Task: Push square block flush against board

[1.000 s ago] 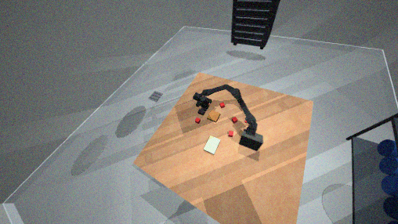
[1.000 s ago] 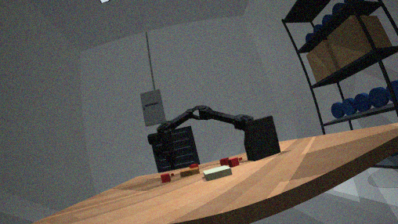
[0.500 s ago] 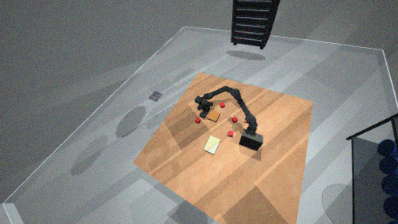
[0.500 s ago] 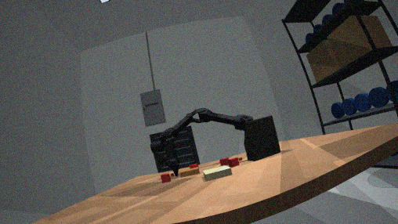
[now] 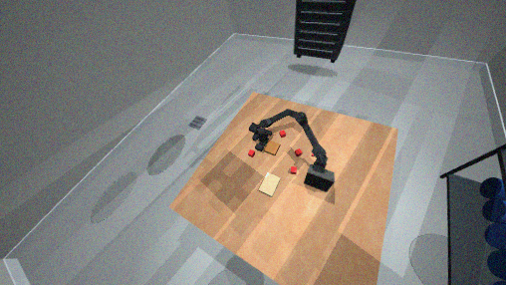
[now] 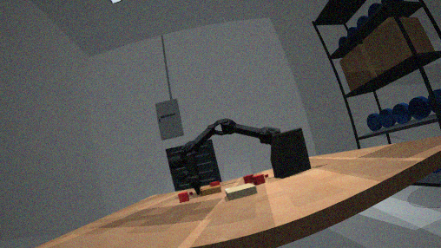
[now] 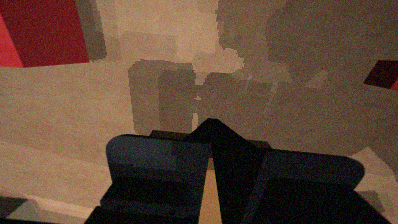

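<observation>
The square block (image 5: 272, 147) (image 6: 212, 190), orange-brown, lies flat on the table. The cream board (image 5: 269, 184) (image 6: 241, 192) also lies flat, with a gap between it and the block. In the wrist view, a pale corner (image 7: 14, 209) at the lower left looks like the board's. My gripper (image 5: 259, 147) (image 6: 198, 192) (image 7: 211, 123) is shut on nothing, pointing down low beside the block's left side in the top view. Whether the tips touch the block cannot be told. In the wrist view the fingers hide most of the block; an orange strip shows between them.
A red cube (image 5: 251, 153) (image 6: 183, 197) (image 7: 47, 32) lies close to the gripper, left of the block. Another red cube (image 5: 282, 134) lies behind the block. Red cubes (image 5: 298, 152) (image 5: 294, 170) lie between the block and the arm's base (image 5: 319, 178).
</observation>
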Action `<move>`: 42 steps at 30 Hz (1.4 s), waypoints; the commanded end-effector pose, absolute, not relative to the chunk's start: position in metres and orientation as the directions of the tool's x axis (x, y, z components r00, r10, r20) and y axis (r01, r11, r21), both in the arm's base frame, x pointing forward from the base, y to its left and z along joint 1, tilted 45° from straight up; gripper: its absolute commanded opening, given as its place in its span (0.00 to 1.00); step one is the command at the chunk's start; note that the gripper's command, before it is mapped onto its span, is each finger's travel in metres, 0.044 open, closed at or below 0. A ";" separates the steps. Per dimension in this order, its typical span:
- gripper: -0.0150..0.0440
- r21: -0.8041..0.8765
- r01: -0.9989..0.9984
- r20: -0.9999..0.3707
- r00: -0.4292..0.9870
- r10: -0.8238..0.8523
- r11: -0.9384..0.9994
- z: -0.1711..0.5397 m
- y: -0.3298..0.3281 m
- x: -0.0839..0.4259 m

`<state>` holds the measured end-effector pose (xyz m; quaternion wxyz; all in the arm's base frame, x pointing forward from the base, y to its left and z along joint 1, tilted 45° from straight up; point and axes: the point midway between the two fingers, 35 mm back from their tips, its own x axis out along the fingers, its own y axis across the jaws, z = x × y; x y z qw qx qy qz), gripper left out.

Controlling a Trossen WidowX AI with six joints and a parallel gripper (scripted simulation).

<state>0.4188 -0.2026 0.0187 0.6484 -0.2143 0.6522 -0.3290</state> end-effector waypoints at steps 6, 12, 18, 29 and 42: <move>0.25 -0.706 0.143 -0.706 -0.065 -0.705 0.694 0.021 -0.201 0.410; 0.25 -0.706 0.143 -0.706 -0.065 -0.705 0.694 0.021 -0.201 0.404; 0.25 -0.706 0.143 -0.706 -0.065 -0.705 0.694 0.020 -0.200 0.399; 0.25 -0.706 0.142 -0.706 -0.066 -0.705 0.694 0.020 -0.198 0.388; 0.25 -0.706 0.142 -0.706 -0.067 -0.705 0.694 0.019 -0.196 0.375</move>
